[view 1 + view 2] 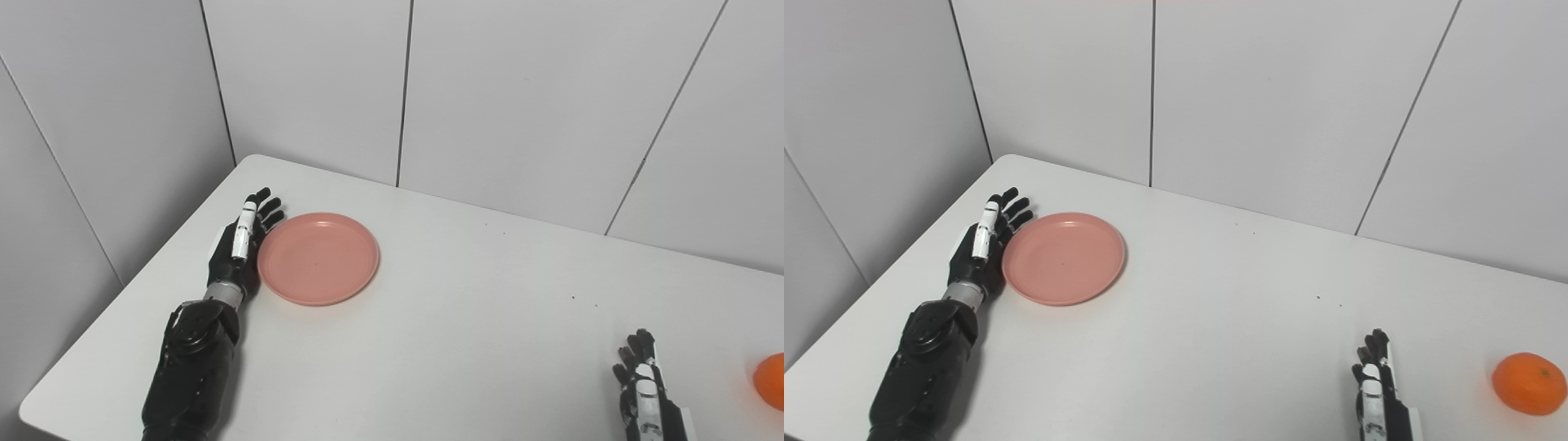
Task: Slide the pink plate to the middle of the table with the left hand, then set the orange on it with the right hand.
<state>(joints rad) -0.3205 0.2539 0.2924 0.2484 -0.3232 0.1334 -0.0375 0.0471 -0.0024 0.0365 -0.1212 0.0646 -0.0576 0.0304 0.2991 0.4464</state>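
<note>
A pink plate (318, 257) lies flat on the left part of the white table (478, 318). My left hand (244, 241) is open, fingers straight and pointing away, set edge-on against the plate's left rim. An orange (1529, 383) sits at the table's near right. My right hand (1376, 383) is open and empty at the bottom edge, resting on the table well left of the orange. Only the orange's left part shows in the left eye view (770, 381).
The table's left edge (122, 294) runs to the left of my left arm. Grey wall panels (502, 98) stand along the table's far edge and left side. The table's rounded far-left corner (248, 160) is just beyond my left hand.
</note>
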